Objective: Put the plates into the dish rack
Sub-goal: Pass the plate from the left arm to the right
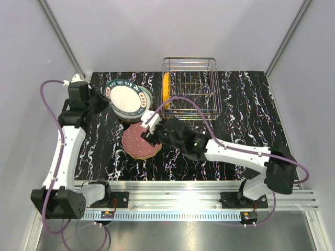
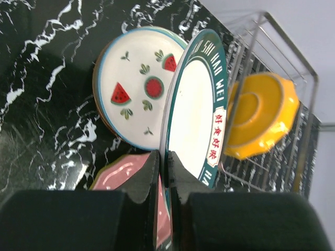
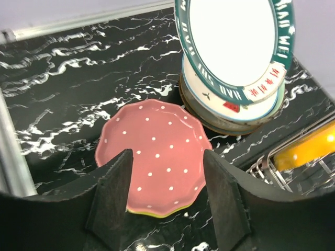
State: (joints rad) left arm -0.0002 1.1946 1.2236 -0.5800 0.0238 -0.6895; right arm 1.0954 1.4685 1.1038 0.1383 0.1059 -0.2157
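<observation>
**A:** Start on the left. What worries you there?

**B:** The dark-rimmed plate (image 2: 193,120). The left jaws are clamped together on one short stretch of its rim. The plate is held tilted, face largely upward, above the stack, whose top plate is the white plate with red motifs (image 2: 138,86). With so thin a pinch on glazed ware, I judge it could swing or slip out and drop onto the stack.

**A:** And its way to the dish rack (image 1: 191,65)?

**B:** The right arm (image 1: 230,151) reaches across the counter (image 1: 251,104), its wrist close in front of both the stack and the rack's near left corner. If both arms move at once, plate and arm could meet.

**A:** The middle, then.

**B:** The pink plate (image 3: 154,157) lies flat on the counter, just in front of the stack. The right jaws stand well apart over it, holding nothing. I cannot tell whether they touch it. A flat plate offers little edge to catch, so closing on it may only push it along.

**A:** And at the right?

**B:** The orange plate (image 1: 166,86) stands upright at the rack's left end. An incoming plate aimed at that same slot would knock it.
</observation>
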